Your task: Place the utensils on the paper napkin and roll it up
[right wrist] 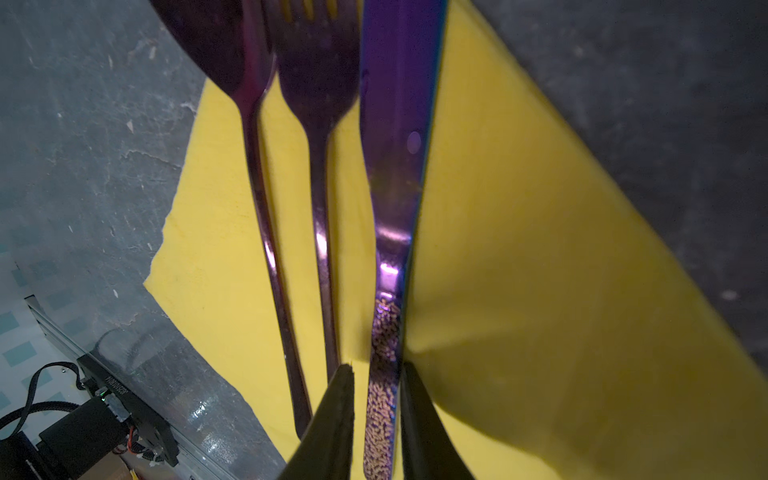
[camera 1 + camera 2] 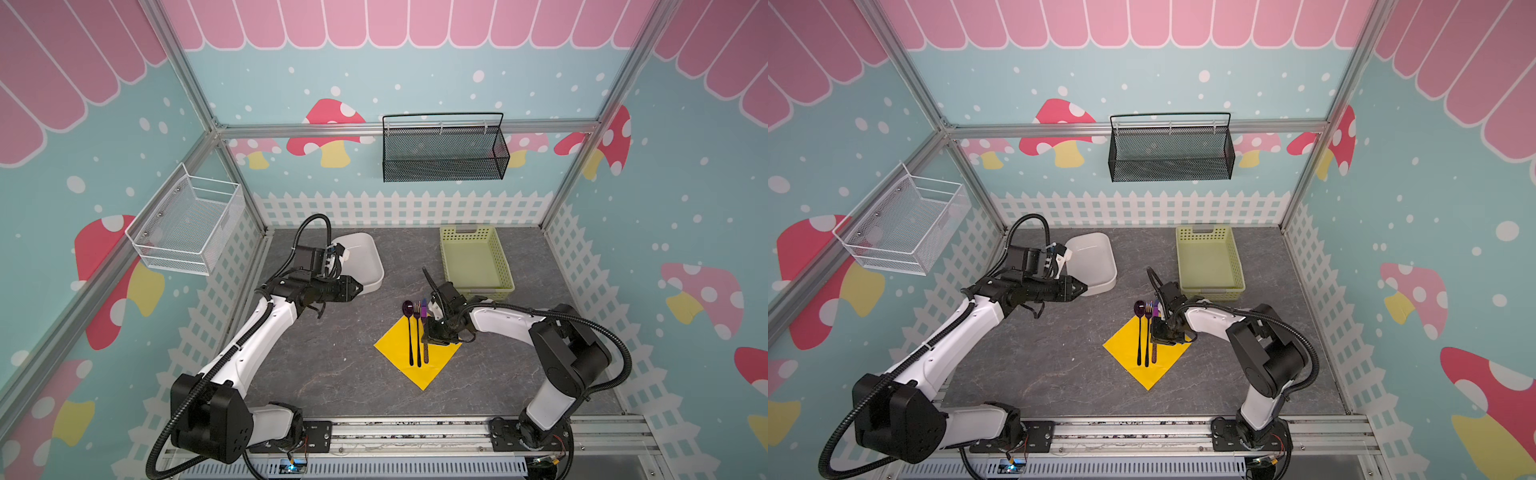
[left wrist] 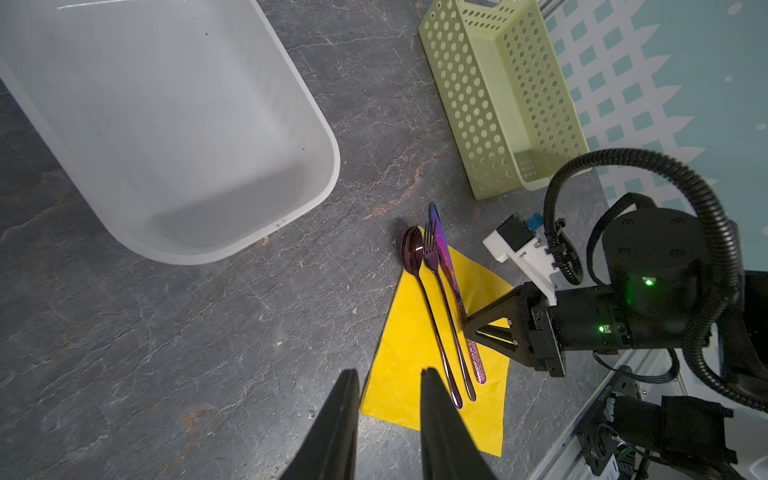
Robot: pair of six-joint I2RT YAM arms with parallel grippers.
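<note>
Black R gripper (image 1: 376,368) sits low over the napkin. Its jaws are only narrowly parted & straddle the knife (image 1: 395,166) handle rather than clamping it: a sliver of yellow shows betw. one finger & the handle, while the other finger is just beside the handle or touching it, can't tell which. Knife lies flat, w/ an iridescent violet-blue blade & a handle speckled in a rough pinkish-gold texture. Parallel & just beside it is the fork (image 1: 320,83), then the spoon (image 1: 216,41), both darker glossy purple w/ thin stems. All 3 point their heads toward the back wall. Handles rest on the paper napkin (image 2: 395,347), heads reach past its far corner, & the spoon bowl is over bare tabletop. Napkin is bright yellow, thin, flat & unrolled, lying corner-on like a diamond, right of centre on the table, nearer the front than the green basket (image 2: 503,257). L gripper (image 3: 388,370) hangs well apart to the left, above the table by the white tub (image 2: 372,266), jaws a modest gap apart, gripping nothing. Tabletop (image 2: 324,361) is dark grey stone-look w/ pale veins; tub is at back left, perforated pale green basket at back right. Room has teal walls w/ red & pink mushrooms, white dots, a white picket-fence strip low down, a pink scalloped band up top & alu frame posts. Black mesh basket (image 2: 444,160) hangs on the back wall, white wire basket (image 2: 187,226) on the left wall. Metal rail (image 2: 415,432) along the front edge carries both arm bases.
</note>
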